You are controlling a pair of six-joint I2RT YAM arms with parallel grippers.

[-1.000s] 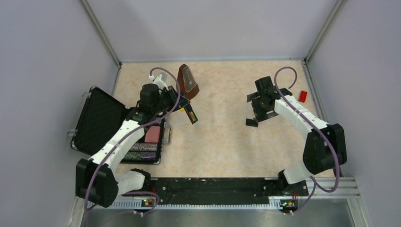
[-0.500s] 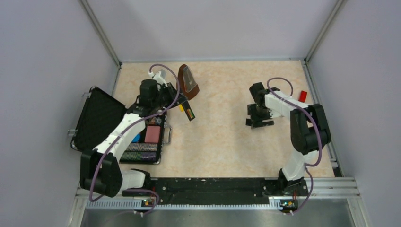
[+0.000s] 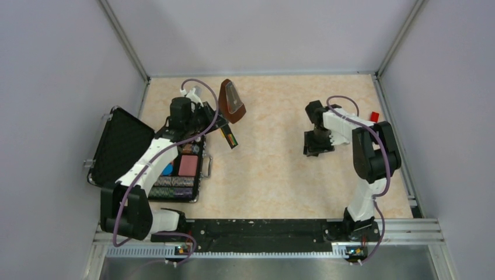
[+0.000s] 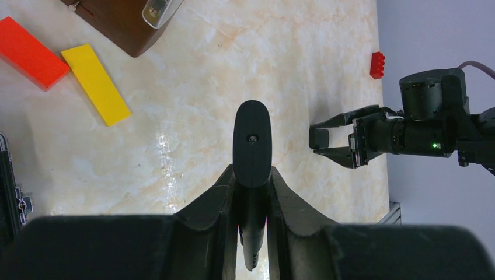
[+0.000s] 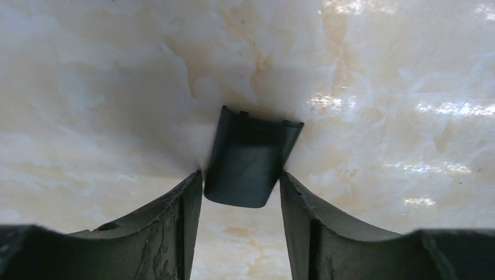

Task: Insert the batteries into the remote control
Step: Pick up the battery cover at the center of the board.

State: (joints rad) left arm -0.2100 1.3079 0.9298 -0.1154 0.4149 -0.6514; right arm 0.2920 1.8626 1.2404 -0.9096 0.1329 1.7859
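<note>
The remote control [image 3: 229,135] is a slim black bar held off the table, with my left gripper [image 3: 218,127] shut on it. In the left wrist view it sticks out forward [image 4: 252,140] from between the closed fingers of the left gripper [image 4: 252,175]. Green and red stripes of the batteries [image 3: 233,140] show in its open side. My right gripper [image 3: 318,146] is down at the table, mid-right. A small curved black cover [image 5: 251,157] lies flat there. The right gripper [image 5: 240,181] stands open with its fingertips [image 5: 195,181] close on either side of the cover's near end.
A brown metronome [image 3: 232,100] stands behind the left gripper. An open black case [image 3: 125,149] with chips and blocks lies at the left. A yellow block [image 4: 96,84] and a red block [image 4: 29,52] lie near the metronome. A small red brick [image 3: 374,116] sits by the right wall.
The right arm has folded in and come down over the black cover, and its jaws have narrowed around it. The left gripper has shifted slightly back-left with the remote.
</note>
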